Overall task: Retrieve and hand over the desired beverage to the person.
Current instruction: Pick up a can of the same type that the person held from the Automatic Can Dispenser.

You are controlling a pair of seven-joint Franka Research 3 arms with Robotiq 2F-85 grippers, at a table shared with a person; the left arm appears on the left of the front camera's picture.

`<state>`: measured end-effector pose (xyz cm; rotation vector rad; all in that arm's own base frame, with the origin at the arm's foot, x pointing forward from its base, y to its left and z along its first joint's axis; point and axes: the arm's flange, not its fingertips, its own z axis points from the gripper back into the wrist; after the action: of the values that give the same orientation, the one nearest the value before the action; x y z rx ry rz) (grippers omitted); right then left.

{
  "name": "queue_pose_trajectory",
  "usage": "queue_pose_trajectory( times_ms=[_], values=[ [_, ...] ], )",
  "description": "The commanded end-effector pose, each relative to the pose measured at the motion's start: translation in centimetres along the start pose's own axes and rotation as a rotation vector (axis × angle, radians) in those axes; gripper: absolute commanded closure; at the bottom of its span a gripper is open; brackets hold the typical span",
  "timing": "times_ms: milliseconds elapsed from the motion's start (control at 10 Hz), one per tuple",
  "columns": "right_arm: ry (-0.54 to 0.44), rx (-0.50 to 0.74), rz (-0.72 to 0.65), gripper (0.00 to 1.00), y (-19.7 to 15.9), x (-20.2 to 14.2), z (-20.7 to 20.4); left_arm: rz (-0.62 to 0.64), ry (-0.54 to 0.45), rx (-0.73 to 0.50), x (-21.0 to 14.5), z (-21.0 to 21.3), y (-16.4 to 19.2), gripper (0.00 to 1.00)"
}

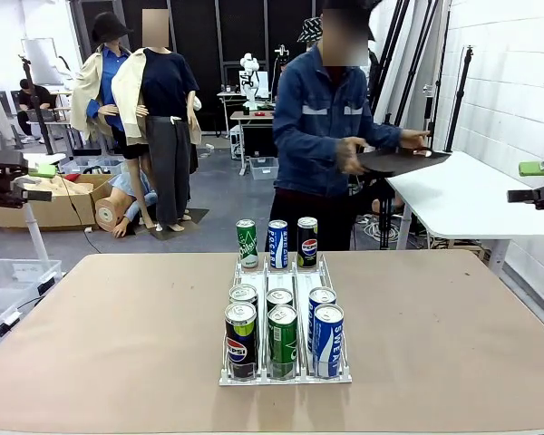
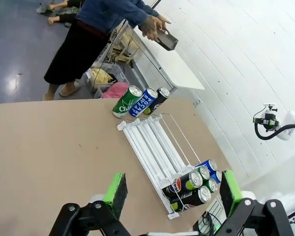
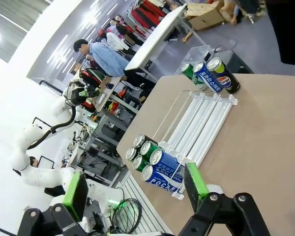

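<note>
Where the front view looks across the brown table [image 1: 118,344], a clear rack [image 1: 286,376] sits at lower centre. Six cans [image 1: 282,337] crowd its near end in two rows, the front row hiding much of the back one. Three cans [image 1: 277,243], green, blue and dark, stand at its far end. The person [image 1: 331,127] stands at upper centre behind the far edge, both hands on a dark tray [image 1: 399,161] over a white side table [image 1: 471,195]. The left gripper [image 1: 36,181] shows at the left edge and the right gripper [image 1: 530,181] at the right edge, both well apart from every can. Nothing stands between them and the rack.

In the left wrist view, the left gripper [image 2: 173,194] has its green pads [image 2: 115,194] spread fully and holds nothing. The six cans [image 2: 194,184] lie at lower right, well beyond the pads; the three cans [image 2: 140,101] lie at upper centre. The person [image 2: 88,34] is cut off at the top edge.

In the right wrist view, the right gripper [image 3: 135,189] is likewise wide apart and empty. The six cans [image 3: 152,162] sit at centre, the three cans [image 3: 211,73] at upper right. The person [image 3: 290,29] is a dark shape cut off by the upper right corner. Another person [image 3: 103,56] in pale blue stands far off at upper left.
</note>
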<state>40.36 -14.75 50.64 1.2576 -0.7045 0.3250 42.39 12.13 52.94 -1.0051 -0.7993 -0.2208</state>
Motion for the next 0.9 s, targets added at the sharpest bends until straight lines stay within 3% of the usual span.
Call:
queue_pose_trajectory(
  times_ms=[0,800],
  values=[
    [0.0,0.016,0.0,0.0,0.06,-0.03,-0.09,0.017,-0.007,-0.01,0.04,0.11,-0.08,0.0],
    [0.0,0.016,0.0,0.0,0.06,-0.03,-0.09,0.017,-0.007,-0.01,0.04,0.11,-0.08,0.0]
  ],
)
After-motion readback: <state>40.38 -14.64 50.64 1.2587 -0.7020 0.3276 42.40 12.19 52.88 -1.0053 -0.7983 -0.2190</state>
